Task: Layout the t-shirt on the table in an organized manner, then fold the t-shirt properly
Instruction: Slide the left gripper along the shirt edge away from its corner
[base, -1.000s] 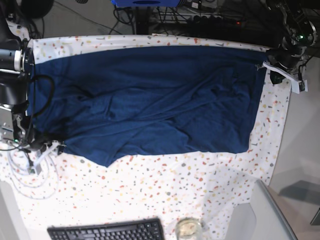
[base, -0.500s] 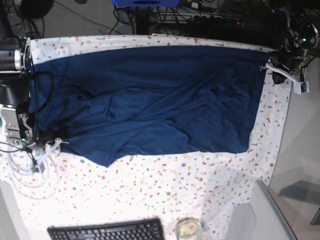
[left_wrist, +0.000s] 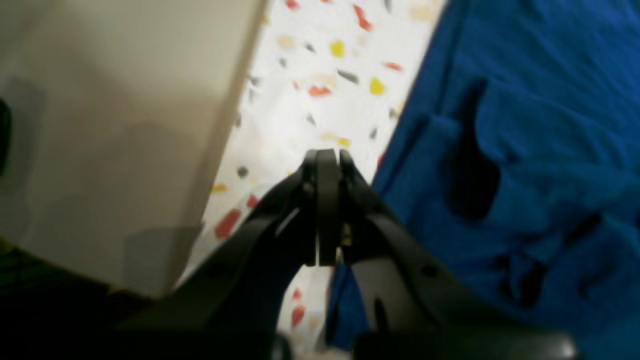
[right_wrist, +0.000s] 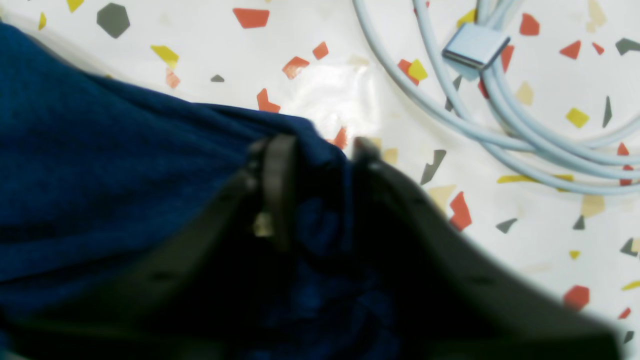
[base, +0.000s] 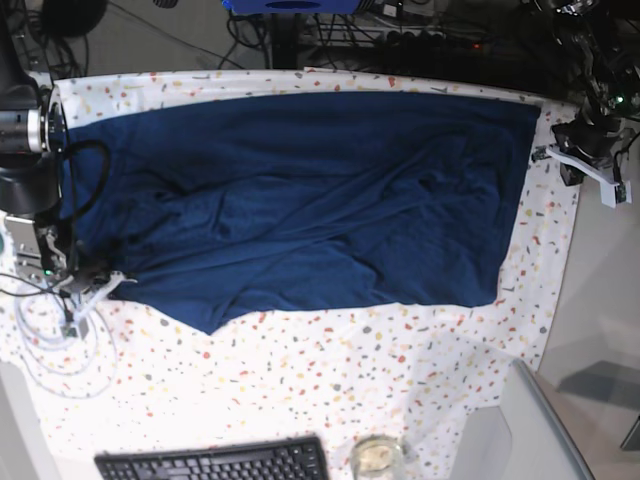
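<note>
The dark navy t-shirt (base: 300, 190) lies spread and wrinkled across the far half of the speckled table (base: 330, 380). At its near left corner sits my right gripper (base: 100, 284). In the right wrist view that gripper (right_wrist: 320, 147) is shut on the t-shirt (right_wrist: 100, 175), a bunched fold of the corner filling the space between its fingers. My left gripper (base: 545, 153) hangs at the t-shirt's far right corner. Seen from the left wrist, this gripper (left_wrist: 325, 160) is shut with nothing in it, over bare cloth (left_wrist: 310, 65) just beside the t-shirt's edge (left_wrist: 525, 125).
A pale coiled cable (base: 50, 340) with a small connector (right_wrist: 475, 45) lies just left of the right gripper. At the near edge are a black keyboard (base: 215, 462) and a glass jar (base: 377, 457). A grey panel (base: 520, 430) stands at the near right corner.
The right gripper has closed on the t-shirt's near left corner and shifted slightly left. The left gripper, still shut, has drifted right and a little nearer, off the far right corner.
</note>
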